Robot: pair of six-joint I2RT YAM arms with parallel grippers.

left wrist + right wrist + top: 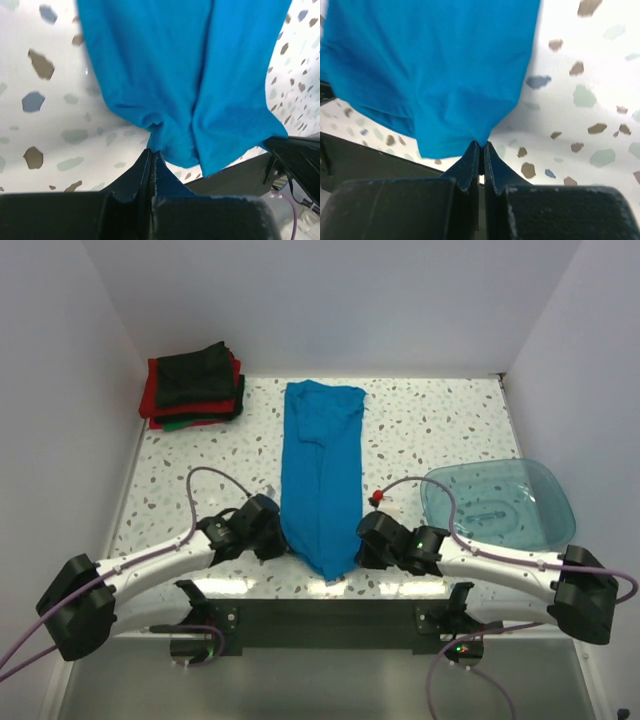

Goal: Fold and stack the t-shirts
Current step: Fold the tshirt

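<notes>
A bright blue t-shirt (322, 472) lies folded into a long narrow strip down the middle of the speckled table. My left gripper (283, 543) is shut on its near left edge; the cloth (185, 75) bunches at the fingertips in the left wrist view. My right gripper (358, 549) is shut on its near right edge, with the cloth (430, 65) pinched at the tips. A stack of folded dark green/black and red shirts (194, 385) sits at the far left corner.
A translucent blue-green plastic tub (498, 500) sits at the right, just beyond my right arm. The table's near edge and dark base bar (330, 615) lie right below the shirt's end. White walls close in on both sides.
</notes>
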